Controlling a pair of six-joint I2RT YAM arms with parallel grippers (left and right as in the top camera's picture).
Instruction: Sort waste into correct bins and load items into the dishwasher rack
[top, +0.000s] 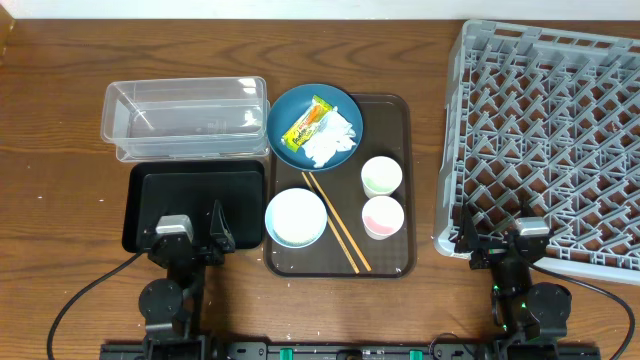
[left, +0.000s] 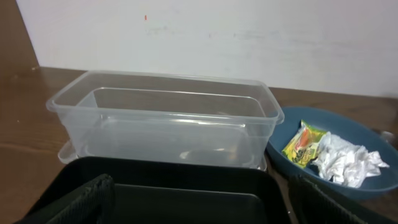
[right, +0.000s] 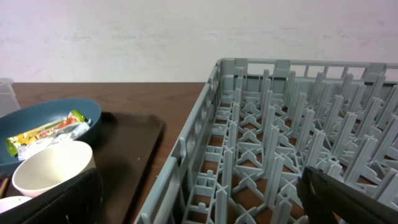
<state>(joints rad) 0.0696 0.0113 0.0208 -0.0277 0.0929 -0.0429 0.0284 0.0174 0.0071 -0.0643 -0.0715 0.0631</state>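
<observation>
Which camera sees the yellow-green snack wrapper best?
The overhead view: the wrapper lies whole on the blue plate. Left wrist sees it closer, beside tissue; right wrist sees it sideways behind a cup.

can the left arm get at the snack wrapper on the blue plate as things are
Probably yes: the snack wrapper lies uncovered on the blue plate beside the tissue, with nothing standing between it and the open left gripper.

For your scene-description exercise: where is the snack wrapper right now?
In the overhead view, the snack wrapper lies on the dark blue plate, beside the crumpled tissue, right of the clear tub.
</observation>
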